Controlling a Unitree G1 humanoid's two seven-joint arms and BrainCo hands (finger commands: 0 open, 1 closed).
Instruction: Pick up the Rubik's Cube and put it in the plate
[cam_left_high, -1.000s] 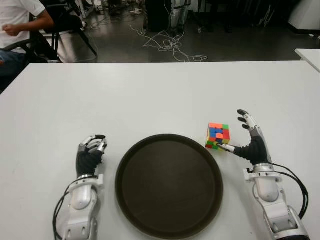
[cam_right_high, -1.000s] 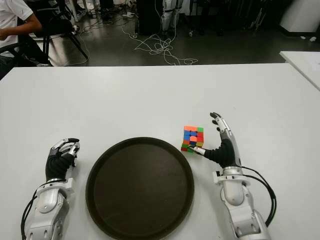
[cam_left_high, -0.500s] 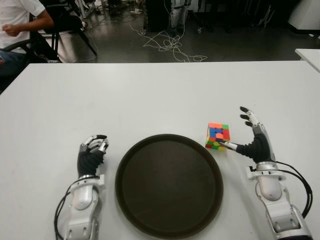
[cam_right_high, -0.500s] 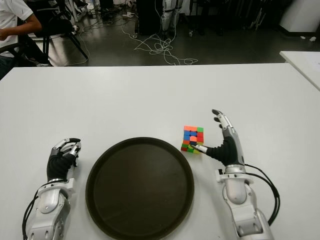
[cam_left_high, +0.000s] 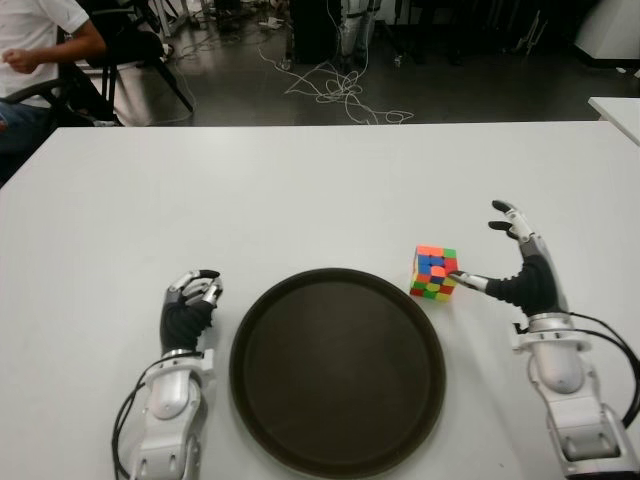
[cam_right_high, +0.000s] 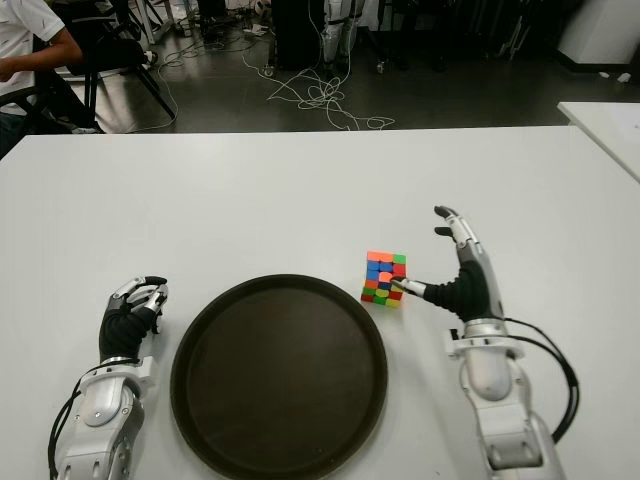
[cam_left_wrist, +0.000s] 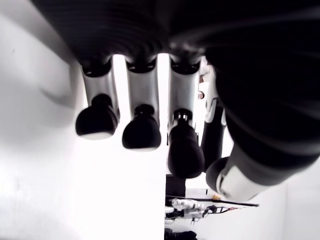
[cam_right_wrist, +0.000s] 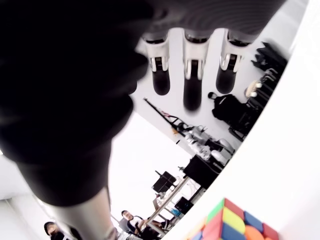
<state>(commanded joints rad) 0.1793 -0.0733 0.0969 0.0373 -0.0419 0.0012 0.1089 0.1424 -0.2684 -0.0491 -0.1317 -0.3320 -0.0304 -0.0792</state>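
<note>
The Rubik's Cube (cam_left_high: 435, 273) stands on the white table just past the right rim of the round dark plate (cam_left_high: 338, 367). My right hand (cam_left_high: 515, 268) is to the right of the cube, fingers spread and raised, thumb tip reaching to the cube's right face; whether it touches I cannot tell. The right wrist view shows the straight fingers (cam_right_wrist: 192, 75) and the cube (cam_right_wrist: 230, 224) beyond the palm, not enclosed. My left hand (cam_left_high: 190, 303) shows left of the plate with fingers curled (cam_left_wrist: 142, 127) and nothing in them.
The white table (cam_left_high: 250, 200) stretches far ahead of the plate. A seated person (cam_left_high: 35, 50) and chairs are at the far left beyond the table. Cables (cam_left_high: 340, 90) lie on the dark floor behind. Another table's corner (cam_left_high: 620, 110) shows at the right.
My right hand has moved up and a little to the right, thumb now beside the cube's right face. The cube and plate have stayed put. The left hand has shifted slightly.
</note>
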